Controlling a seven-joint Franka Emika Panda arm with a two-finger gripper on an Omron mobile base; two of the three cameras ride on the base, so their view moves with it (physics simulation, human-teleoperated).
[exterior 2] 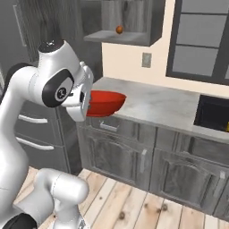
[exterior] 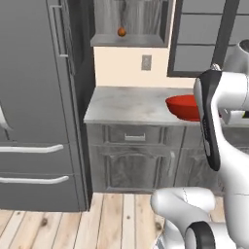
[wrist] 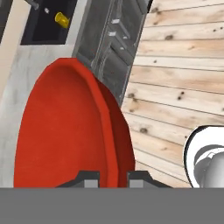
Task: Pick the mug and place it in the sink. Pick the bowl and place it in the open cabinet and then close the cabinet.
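We've got the gripper (wrist: 112,177) clamped on the rim of the red bowl (wrist: 65,131), holding it above the counter (exterior 2: 161,105) edge. The yellow mug (wrist: 62,19) lies in the black sink (wrist: 41,30).

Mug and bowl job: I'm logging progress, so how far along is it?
Done: the yellow mug lies in the black sink. In hand: the gripper straddles the red bowl's rim at the counter edge. Left: put the bowl in the open upper cabinet, then close it.
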